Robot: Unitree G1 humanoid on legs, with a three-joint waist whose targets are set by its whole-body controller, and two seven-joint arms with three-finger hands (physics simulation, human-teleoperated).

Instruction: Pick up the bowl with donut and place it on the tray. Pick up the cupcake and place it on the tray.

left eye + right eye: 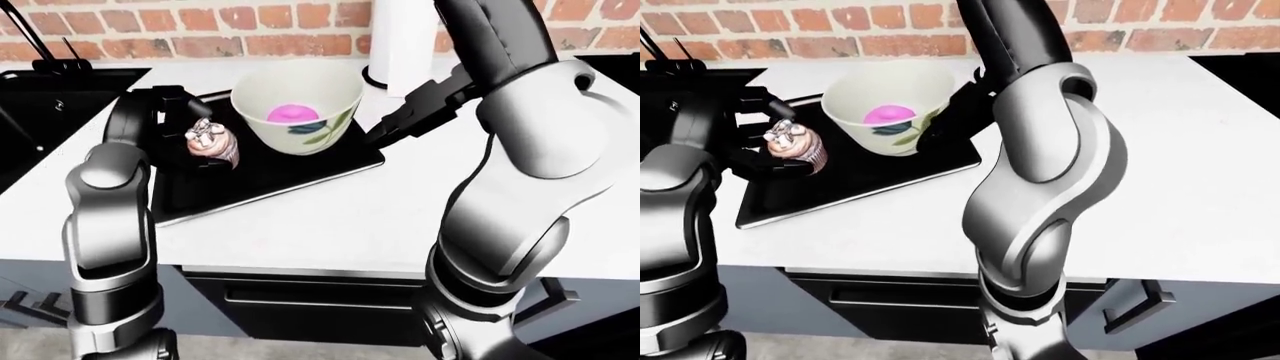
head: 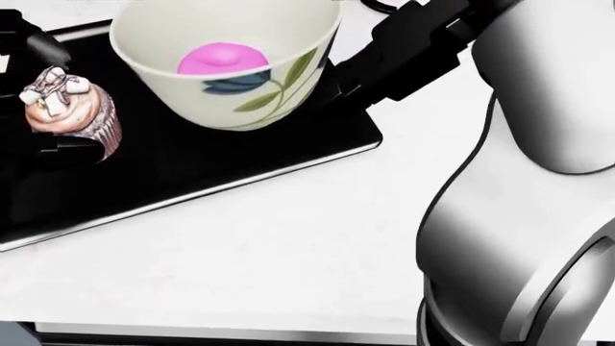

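The floral bowl (image 2: 226, 65) with its pink donut (image 2: 223, 58) sits upright on the black tray (image 2: 192, 162), the right hand (image 1: 385, 133) against its right side; its grip cannot be told. Left of it, the left hand (image 1: 758, 139) pinches the tilted cupcake (image 2: 69, 112) over the tray on the white counter (image 2: 288, 252).

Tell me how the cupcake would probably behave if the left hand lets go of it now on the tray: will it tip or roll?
The cupcake leans tilted over the tray, so it may well tip. Its wrapper narrows toward the base, so once on its side it would likely roll in a curve. The frosting looks soft, and the left hand could probably smear it.
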